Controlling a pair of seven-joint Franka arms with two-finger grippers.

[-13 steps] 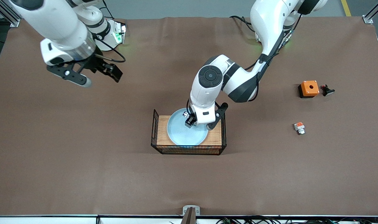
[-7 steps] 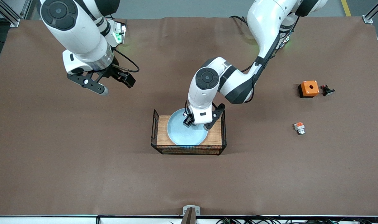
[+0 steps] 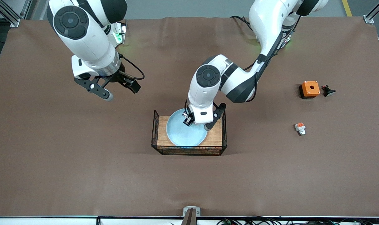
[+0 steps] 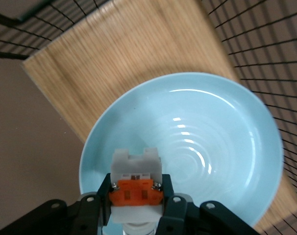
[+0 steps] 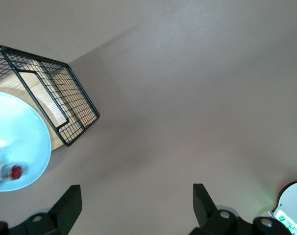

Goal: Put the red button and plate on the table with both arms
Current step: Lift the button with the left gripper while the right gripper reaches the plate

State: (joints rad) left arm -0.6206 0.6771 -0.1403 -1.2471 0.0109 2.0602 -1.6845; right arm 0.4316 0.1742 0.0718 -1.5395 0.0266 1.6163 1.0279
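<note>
My left gripper is shut on the red button, a white part with an orange-red block. It holds the button just over the pale blue plate, near the rim farther from the front camera. In the left wrist view my left gripper has a finger on each side of the orange block, above the plate. The plate rests on the wood-topped wire rack. My right gripper is open and empty over the brown table, off the rack toward the right arm's end. Its open fingers frame bare table in the right wrist view.
An orange cube box, a small black part and a similar white-and-orange part lie toward the left arm's end. The rack's wire walls rise around the plate.
My right arm has swung down and toward the rack, its gripper still open. My left gripper with the red button has shifted slightly over the plate.
</note>
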